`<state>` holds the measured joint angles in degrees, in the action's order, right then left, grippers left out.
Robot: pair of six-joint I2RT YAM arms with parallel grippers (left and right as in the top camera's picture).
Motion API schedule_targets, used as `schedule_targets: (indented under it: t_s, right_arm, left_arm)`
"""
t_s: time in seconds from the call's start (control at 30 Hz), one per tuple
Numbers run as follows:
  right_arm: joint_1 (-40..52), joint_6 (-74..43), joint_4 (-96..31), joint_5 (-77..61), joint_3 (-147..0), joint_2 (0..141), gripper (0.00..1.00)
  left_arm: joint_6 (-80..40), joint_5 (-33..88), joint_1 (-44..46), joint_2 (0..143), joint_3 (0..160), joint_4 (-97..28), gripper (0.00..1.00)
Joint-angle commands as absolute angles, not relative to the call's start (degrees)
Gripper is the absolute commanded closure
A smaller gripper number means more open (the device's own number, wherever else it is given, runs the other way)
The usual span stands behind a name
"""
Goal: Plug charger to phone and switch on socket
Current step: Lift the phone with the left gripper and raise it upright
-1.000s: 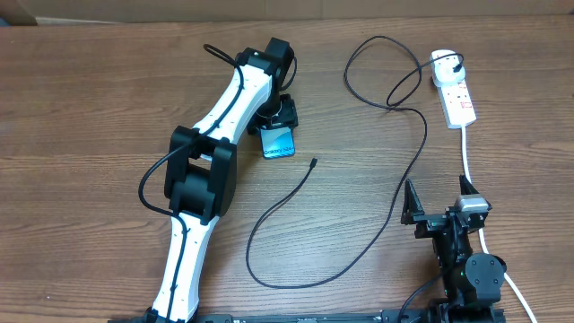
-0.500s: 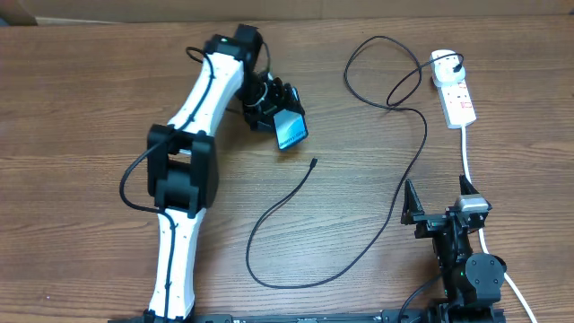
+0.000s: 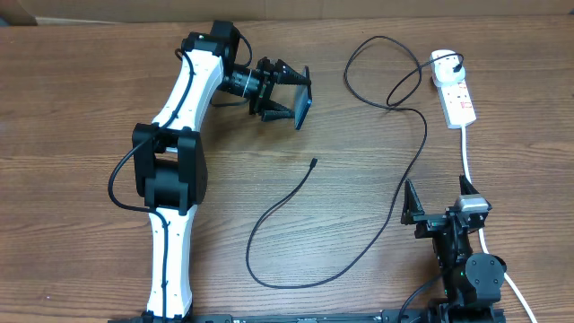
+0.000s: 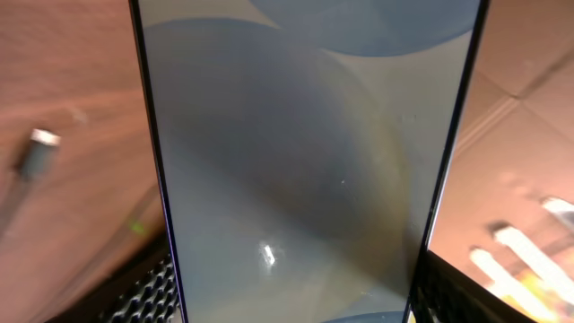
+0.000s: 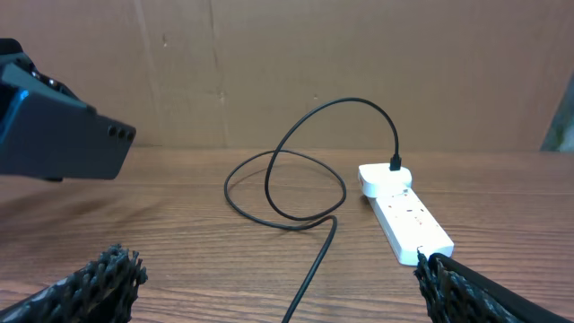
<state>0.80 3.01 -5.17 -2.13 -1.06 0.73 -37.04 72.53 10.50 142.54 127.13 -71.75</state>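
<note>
Left gripper (image 3: 294, 93) holds its jaws clamped across the slim, slick, breakable phone (image 4: 305, 161) up off the worktop, right gripper (image 3: 438, 208) sits jaws wide apart, and that limp, light charger (image 3: 313, 162) wants pinching just behind its stiff tip.

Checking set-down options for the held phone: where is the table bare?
Free: table left of the left arm; wood between that arm and the charger tip. Crowded: cable loops by the socket, and around the right gripper.
</note>
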Motion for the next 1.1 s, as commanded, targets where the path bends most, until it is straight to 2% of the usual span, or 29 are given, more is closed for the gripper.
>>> schedule_targets:
  t_s: [0.0,0.43,0.73,0.93,1.07]
  right_arm:
    - [0.91,3.07,-4.82,-1.74,-0.47,0.16,0.00]
    - [0.91,3.07,-4.82,-1.74,-0.47,0.16,0.00]
    - [0.91,3.07,-4.82,-1.74,-0.47,0.16,0.00]
    - [0.91,3.07,-4.82,-1.74,-0.47,0.16,0.00]
    - [0.91,3.07,-4.82,-1.74,-0.47,0.16,0.00]
  left_arm:
    - [-39.46,84.99,10.50,142.69,128.99,-71.55,0.29]
    - [-41.98,88.03,10.24,142.69,128.97,-72.23,0.32]
    - [-48.93,74.54,8.16,142.69,128.99,-70.46,0.29]
    - [-48.42,75.02,6.15,142.67,129.14,-69.63,0.30]
    - [-46.15,80.73,5.91,142.61,129.14,-69.65,0.30]
